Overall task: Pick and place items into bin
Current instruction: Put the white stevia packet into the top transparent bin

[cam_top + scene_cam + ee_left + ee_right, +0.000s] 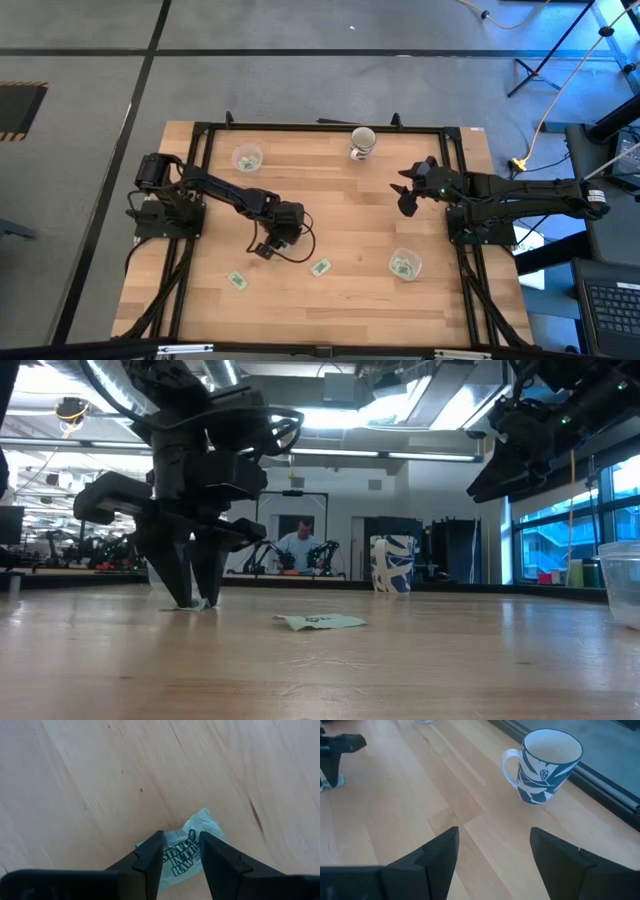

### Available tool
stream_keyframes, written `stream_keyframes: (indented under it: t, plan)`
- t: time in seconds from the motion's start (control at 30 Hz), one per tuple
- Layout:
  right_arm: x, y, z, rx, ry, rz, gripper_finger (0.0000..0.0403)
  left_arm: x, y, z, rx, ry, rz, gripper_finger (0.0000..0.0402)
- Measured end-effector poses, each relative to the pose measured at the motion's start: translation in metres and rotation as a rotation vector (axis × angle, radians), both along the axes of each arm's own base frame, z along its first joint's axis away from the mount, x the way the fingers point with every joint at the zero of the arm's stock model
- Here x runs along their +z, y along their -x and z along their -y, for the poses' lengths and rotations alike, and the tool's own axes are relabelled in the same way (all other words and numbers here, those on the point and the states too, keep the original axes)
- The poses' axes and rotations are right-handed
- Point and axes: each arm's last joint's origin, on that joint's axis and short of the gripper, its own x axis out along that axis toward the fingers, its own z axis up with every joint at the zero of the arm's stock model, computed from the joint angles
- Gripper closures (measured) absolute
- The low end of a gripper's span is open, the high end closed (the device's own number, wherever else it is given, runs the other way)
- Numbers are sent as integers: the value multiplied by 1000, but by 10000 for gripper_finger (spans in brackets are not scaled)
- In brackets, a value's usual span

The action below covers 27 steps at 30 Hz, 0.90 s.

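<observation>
My left gripper [265, 250] points down at the middle-left of the table, open, its two tips [181, 835] standing on a green packet [202, 822] that lies flat on the wood. Two more packets lie nearer the front edge, one [237, 281] to the left and one [320, 267] to the right, the latter also in the low view [320, 622]. Two clear cups [247, 158] [405, 265] hold green packets; any other bin is out of view. My right gripper [405, 192] hangs open above the table's right side, nothing between its fingers [440, 855]. My left gripper comes from above, pointing steeply down, with both fingertips [155, 845] set on the packet's printed top face [182, 855], one on each side of the print. The packet reaches out past both fingers and lies flat on the table [203, 604].
A blue-and-white mug [362, 143] stands at the far edge, ahead of my right gripper [547, 765]. A black frame [320, 127] runs round the table. A person [297, 545] sits in the room beyond. Bare wood spreads between the two arms.
</observation>
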Motion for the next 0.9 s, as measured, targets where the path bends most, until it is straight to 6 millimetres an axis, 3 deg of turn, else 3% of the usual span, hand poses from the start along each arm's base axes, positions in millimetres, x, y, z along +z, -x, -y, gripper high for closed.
stream_keyframes:
  t: [0.5, 0.7, 0.9]
  plan:
    - [-1, 1, 0, 0, -1, -13, 156, 2, 3, 0, -4, 9, -23, 360]
    - [-1, 1, 0, 1, 1, -14, 156, 21, 9, -3, 20, -18, -74, 374]
    - [-2, 1, 0, 1, 0, -22, 156, 42, 15, -10, 58, -76, -19, 375]
